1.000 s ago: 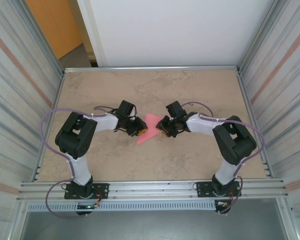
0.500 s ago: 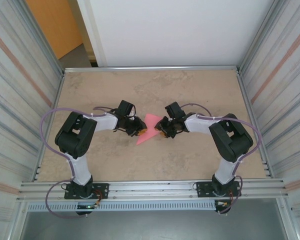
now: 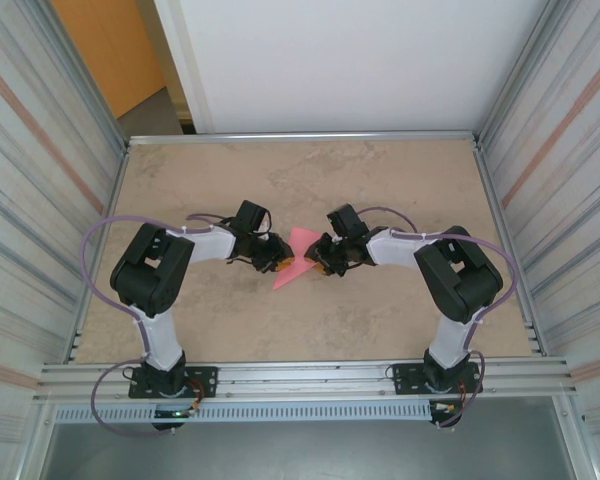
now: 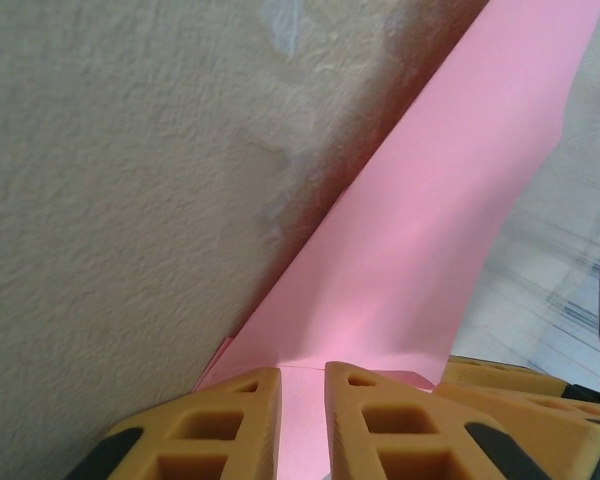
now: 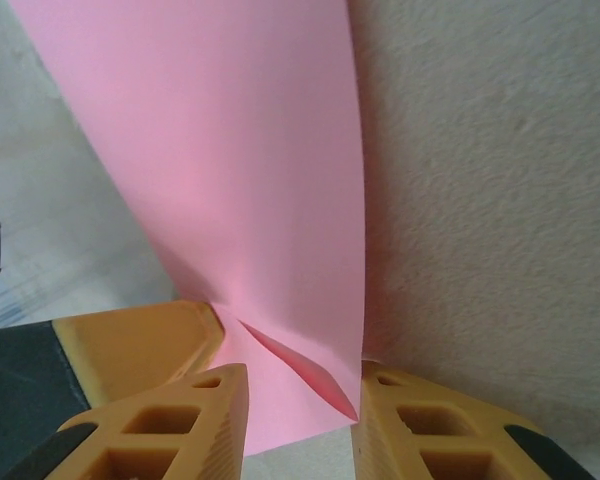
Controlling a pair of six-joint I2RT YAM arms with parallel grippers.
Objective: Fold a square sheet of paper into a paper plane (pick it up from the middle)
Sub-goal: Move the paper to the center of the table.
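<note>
A: Where is the pink-red folded paper, a pointed triangular sheet (image 3: 292, 258), seen from the overhead camera?

B: It is found on the mottled beige stone-patterned surface (image 3: 300, 190), near the middle, between the two arms. Its narrow tip is pointed toward the near edge of the surface, and its wider end is turned away from the arm bases.

A: How is the left gripper (image 3: 278, 254) placed against that paper?

B: It is set at the paper's left edge. In the left wrist view the orange ribbed fingers (image 4: 220, 425) are drawn close together, with a narrow strip of the pink paper (image 4: 450, 230) seen in the slit between them, so the jaws are judged to be slightly apart, not clamped on the sheet. The paper is seen rising away from the fingers as a long, smooth flap.

A: And the right gripper (image 3: 321, 261)?

B: It is positioned at the paper's right edge, opposite the left one. In the right wrist view a wider gap is kept between its orange fingers (image 5: 180, 420), and the paper (image 5: 230, 170), with a small folded corner, is seen lying within that gap. Whether the fingers are actually pressed on the sheet cannot be told from so close a view; the edge may only be straddled.

A: Is the paper lying flat?

B: Partly; one side is lifted from the surface, and a shadow is cast beneath it.
</note>
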